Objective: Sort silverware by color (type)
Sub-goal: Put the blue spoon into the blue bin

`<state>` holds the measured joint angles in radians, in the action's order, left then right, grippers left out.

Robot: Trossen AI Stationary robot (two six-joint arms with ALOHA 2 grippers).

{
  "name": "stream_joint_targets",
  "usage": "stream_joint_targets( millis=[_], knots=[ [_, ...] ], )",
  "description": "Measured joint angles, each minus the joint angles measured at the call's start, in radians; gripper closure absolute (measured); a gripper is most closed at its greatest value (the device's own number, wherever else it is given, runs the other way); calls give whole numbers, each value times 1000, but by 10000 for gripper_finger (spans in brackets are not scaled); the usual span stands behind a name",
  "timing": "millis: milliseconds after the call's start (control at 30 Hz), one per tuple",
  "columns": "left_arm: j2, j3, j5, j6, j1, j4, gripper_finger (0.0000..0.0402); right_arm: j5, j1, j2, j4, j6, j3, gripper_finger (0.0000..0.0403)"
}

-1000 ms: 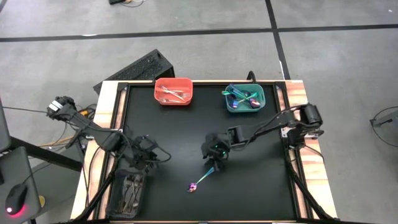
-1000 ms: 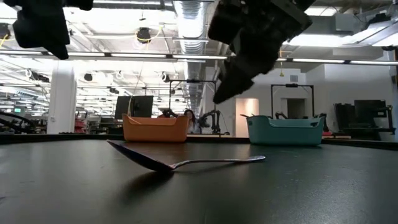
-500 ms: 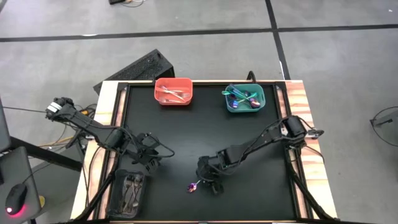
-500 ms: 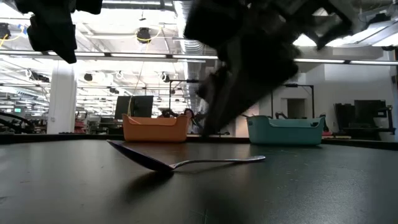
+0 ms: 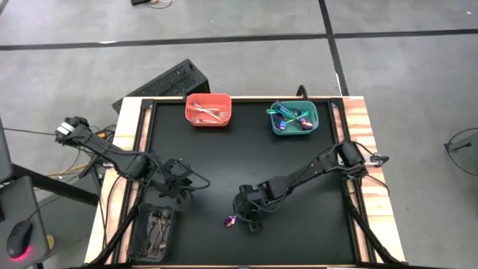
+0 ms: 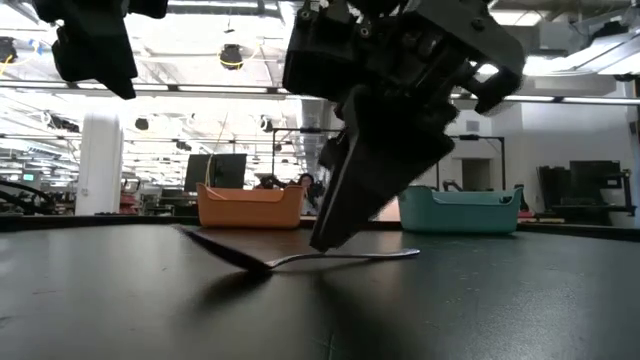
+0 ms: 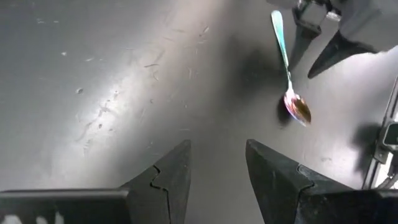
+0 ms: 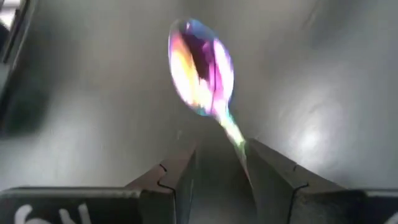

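An iridescent purple-rainbow metal spoon (image 5: 232, 220) lies on the matte black tabletop (image 5: 224, 161) toward six o'clock of the table's centre in the high view, its bowl pointing toward seven o'clock and its thin handle running up toward one o'clock under the right gripper (image 5: 249, 214). That gripper is down low at the spoon: in the right wrist view its two dark fingers (image 8: 171, 180) stand parted with the handle passing between them, close by one finger, while the bowl (image 8: 200, 66) lies just beyond the fingertips; whether the fingers touch the handle cannot be told. In the low view the gripper's dark body (image 6: 385, 120) reaches to the tabletop right at the handle, and the bowl (image 6: 225, 250) rests on the surface. The left gripper (image 5: 183, 187) hovers at about nine o'clock of the spoon, near it but apart, beside a black rectangular plastic bin (image 5: 153, 232) of dark cutlery standing at the table's seven o'clock corner; its fingers (image 7: 168, 177) are spread with bare tabletop between them, pinching nothing. At twelve o'clock a red rectangular bin (image 5: 208, 110) holds plain silver pieces, and toward one o'clock a teal rectangular bin (image 5: 294, 118) holds rainbow-coloured ones
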<state>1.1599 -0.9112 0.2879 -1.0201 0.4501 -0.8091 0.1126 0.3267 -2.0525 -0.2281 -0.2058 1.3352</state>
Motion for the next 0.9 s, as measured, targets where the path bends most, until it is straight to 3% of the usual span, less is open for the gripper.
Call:
stream_joint_targets(
  millis=[500, 900],
  knots=[
    [0, 0, 4, 14, 61, -4, 262, -59, -13, 2, -89, 64, 47, 244],
    [0, 0, 61, 52, 18, 14, 262, -59, -15, 2, -94, 179, 47, 264]
  ],
)
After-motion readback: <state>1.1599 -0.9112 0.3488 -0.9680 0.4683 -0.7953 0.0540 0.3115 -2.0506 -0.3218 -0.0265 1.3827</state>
